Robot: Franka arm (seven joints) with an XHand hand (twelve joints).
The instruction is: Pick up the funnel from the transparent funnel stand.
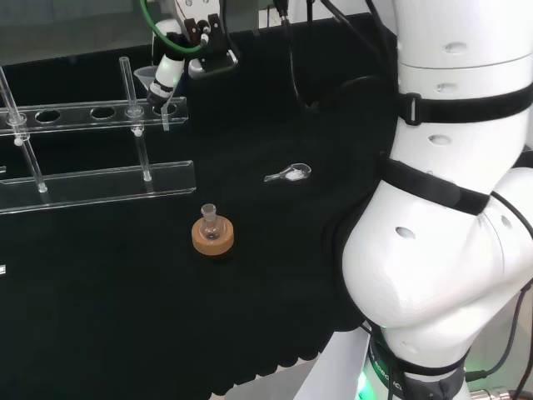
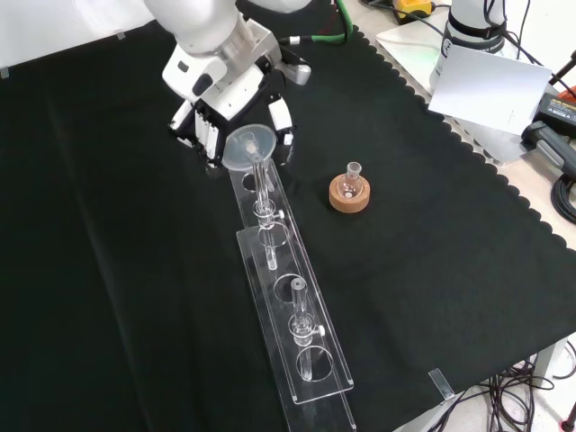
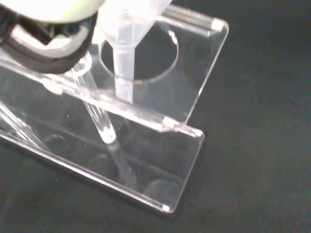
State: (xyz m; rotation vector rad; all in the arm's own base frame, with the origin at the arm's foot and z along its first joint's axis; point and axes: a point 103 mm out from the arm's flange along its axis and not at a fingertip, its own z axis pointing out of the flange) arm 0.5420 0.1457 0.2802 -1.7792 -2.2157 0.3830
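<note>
The funnel [image 2: 249, 144] is translucent and hard to separate from the clear funnel stand [image 2: 297, 346] beneath it. In the front view its wide mouth faces up and its stem [image 3: 124, 68] runs down toward the end hole of the stand's upper shelf, so its long axis is close to upright. In the wrist view the stem passes through or just above that round hole; the clear plastic makes it hard to tell whether the cone rests on the shelf. In the head view only a pale edge of the funnel shows beside a white finger.

The robot hand [image 2: 220, 99] sits at the far end of the stand, its black and white fingers [image 2: 280, 115] curled around the funnel's cone on both sides, so it is grasping the funnel. The arm's wrist covers much of the palm in the front view.

To the right of the stand in the front view, a small glass flask [image 2: 351, 180] stands upright in a cork ring [image 2: 348, 197] on the black worktop [image 2: 108, 270]. In the head view a small clear scoop [image 1: 289, 174] lies farther right.
</note>
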